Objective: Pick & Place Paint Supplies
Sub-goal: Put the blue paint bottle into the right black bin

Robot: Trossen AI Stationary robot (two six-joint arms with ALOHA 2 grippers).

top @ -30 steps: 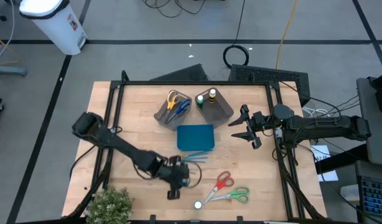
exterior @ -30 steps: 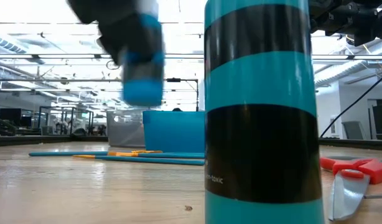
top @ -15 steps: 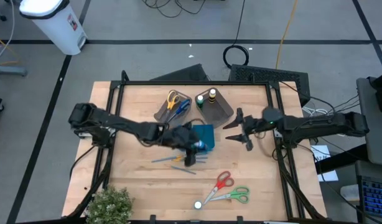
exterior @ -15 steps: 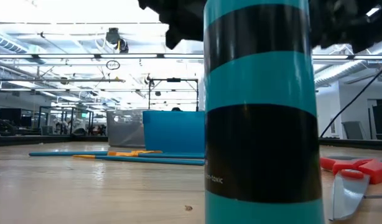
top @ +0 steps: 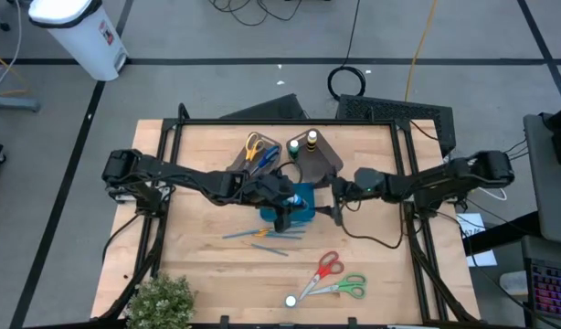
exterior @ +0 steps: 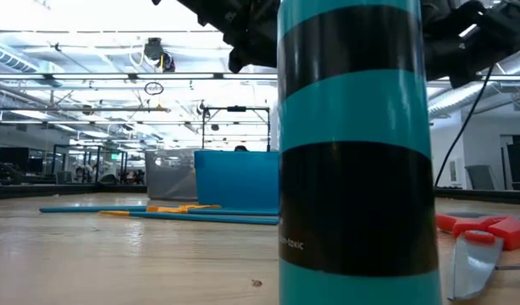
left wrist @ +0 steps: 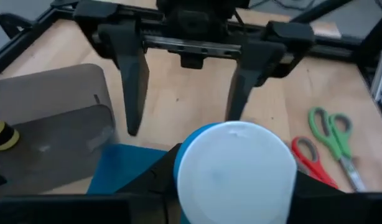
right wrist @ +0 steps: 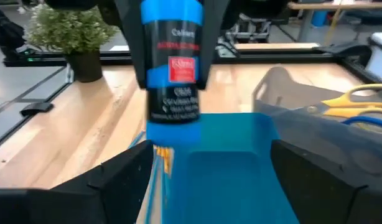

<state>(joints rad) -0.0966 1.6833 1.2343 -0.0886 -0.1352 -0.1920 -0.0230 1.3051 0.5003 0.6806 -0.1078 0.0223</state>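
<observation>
I have the left gripper (top: pixel 292 212) clamped on a paint bottle (right wrist: pixel 172 68), its fingers pinching the body while the bottle hangs over the teal tray (top: pixel 275 195) in the middle of the counter (top: pixel 198 274). In the right wrist view the bottle stands upright, its long axis vertical, blue bands and label facing me, the lower end pointing down at the tray. In the left wrist view I look at its pale round end (left wrist: pixel 234 165) from close by.

The relation I care about is between that bottle and the right gripper (top: pixel 336 203). Its fingers are spread wide, and they face the bottle head-on from the tray's right side: in the right wrist view the bottle sits between the two dark fingers (right wrist: pixel 119 177) but farther out, not yet inside them. In the left wrist view the same two open fingers (left wrist: pixel 132 87) stand straight ahead, beyond the bottle. So the right arm is near and aligned, while the left alone carries the load.

I judge this a handover or a drop into place. For a handover the right fingers would need to advance along their own axis and close across the bottle's width, under my left grip.

The scissors (top: pixel 324 268) lie well apart, at the front of the counter.
</observation>
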